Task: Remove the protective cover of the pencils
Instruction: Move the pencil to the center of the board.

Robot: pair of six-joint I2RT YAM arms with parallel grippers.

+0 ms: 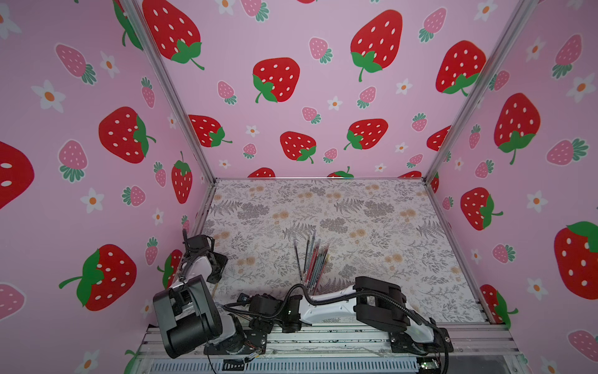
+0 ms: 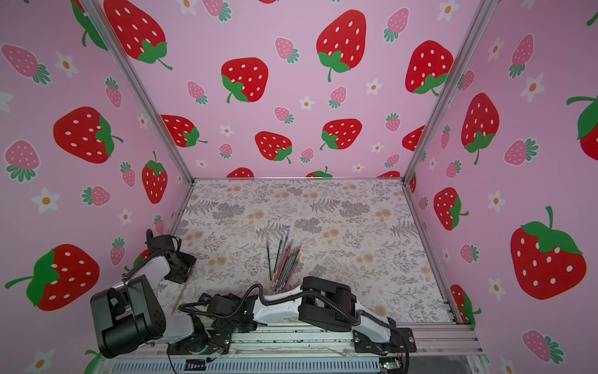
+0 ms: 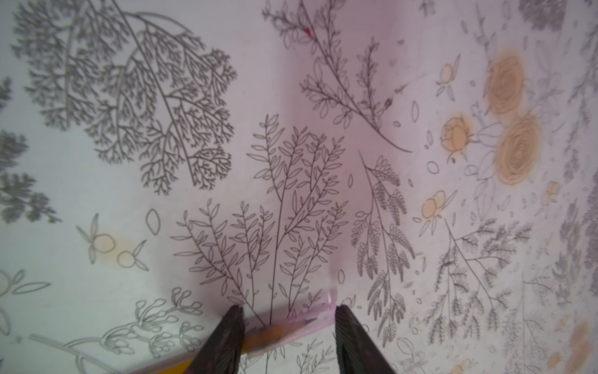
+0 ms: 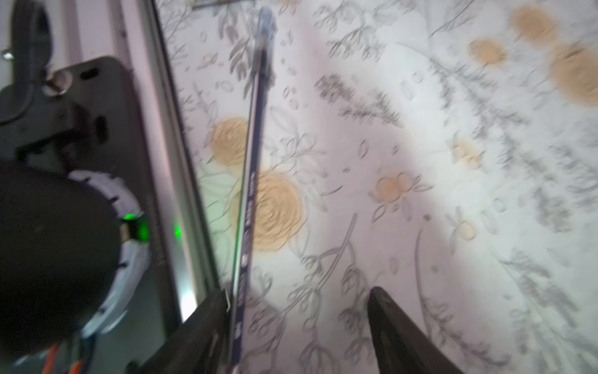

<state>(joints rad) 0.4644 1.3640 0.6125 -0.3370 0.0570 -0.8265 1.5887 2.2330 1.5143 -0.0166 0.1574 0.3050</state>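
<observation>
– Looking at the left pincer (image 3: 288,309), why does the yellow pencil (image 3: 262,336) sit crosswise in it?

– Set up for a pull, I'd guess. Its sharpened end, inside a pinkish cover (image 3: 318,317), lies in the gap between the two fingers, and the end of the cover touches one of them. The fingers stand partway apart. I cannot tell whether they actually pinch the pencil or the cover.

– And the right pincer (image 4: 299,289)?

– Spread wide, pinching nothing. A dark blue pencil (image 4: 250,181) runs along the inside of one finger (image 4: 207,323), touching it, with a clear cover (image 4: 266,26) on its far end. It sits beside a metal rail (image 4: 174,181) at the edge of the table (image 1: 372,220). That view is smeared, so I would not say more.

– Where are the other pencils (image 1: 312,264)?

– In both top views they lie fanned in a loose bundle mid-table (image 2: 284,264), just beyond the right arm (image 1: 330,307). They are well apart from the left pincer at the table's left side, and neither pincer touches them.

– Why work near the front edge, then?

– Probably so both arms can meet on one pencil. One would hold the shaft while the other draws the cover off along its length. A sideways tug could snap the tip.
</observation>
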